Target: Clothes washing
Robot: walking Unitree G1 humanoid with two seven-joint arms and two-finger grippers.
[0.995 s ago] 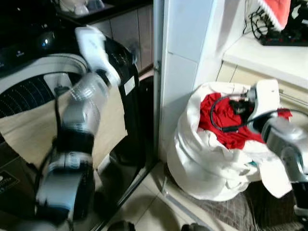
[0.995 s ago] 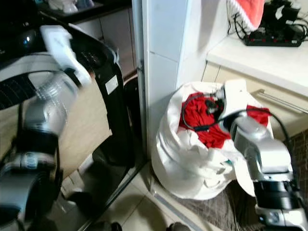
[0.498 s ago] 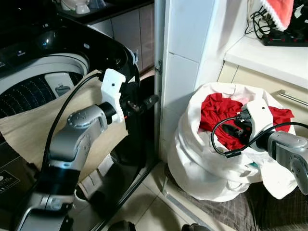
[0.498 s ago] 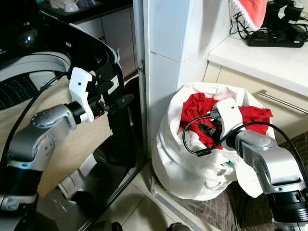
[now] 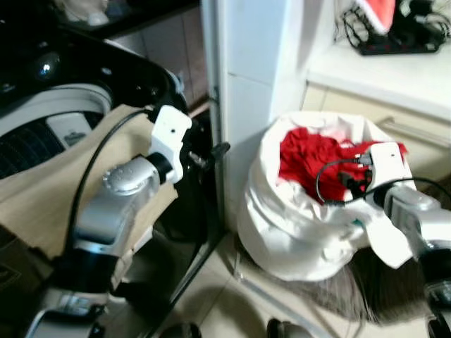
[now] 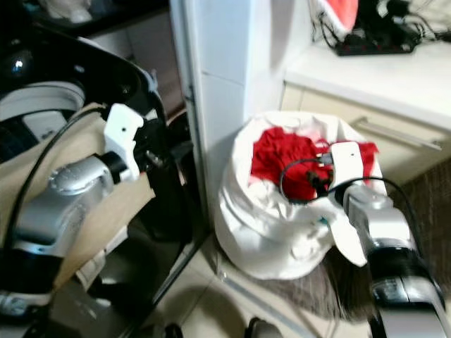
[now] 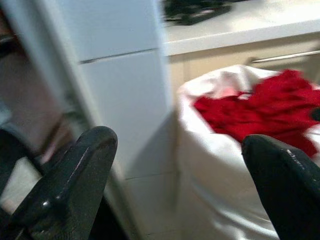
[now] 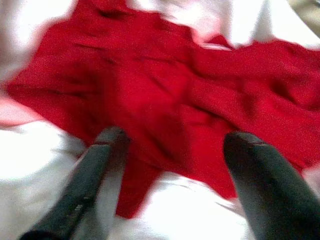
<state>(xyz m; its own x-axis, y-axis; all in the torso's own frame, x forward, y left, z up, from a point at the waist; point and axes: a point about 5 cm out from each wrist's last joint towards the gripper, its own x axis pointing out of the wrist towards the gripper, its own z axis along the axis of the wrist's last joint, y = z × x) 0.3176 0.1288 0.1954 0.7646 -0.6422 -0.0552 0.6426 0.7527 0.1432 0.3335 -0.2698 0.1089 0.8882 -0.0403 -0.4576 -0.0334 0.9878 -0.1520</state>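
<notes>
Red clothing [image 5: 310, 158] lies heaped in the mouth of a white laundry bag [image 5: 289, 225] standing on the floor to the right, against the white tiled pillar [image 5: 250, 91]. The right gripper [image 8: 170, 150] has come in closer over the half second and now hangs just above the red cloth, its fingers spread wide and holding nothing; by my judgement the grab of the first garment is about to begin. The left gripper [image 7: 175, 165] has turned from the washer toward the bag and is also wide and empty, poised between the pillar and the machine.

Room is tight on the bag's far and left sides: pillar and beige cabinet front [image 5: 366, 113] hem it in, and the bag's own soft rim may fold under the fingers. A black cable [image 5: 331, 179] loops from the right wrist near the cloth and could snag. To the left, the washing machine [image 5: 63, 105] stands open at the top, a beige cloth [image 5: 42, 190] draped over its near edge, so the carry must clear the pillar's corner.
</notes>
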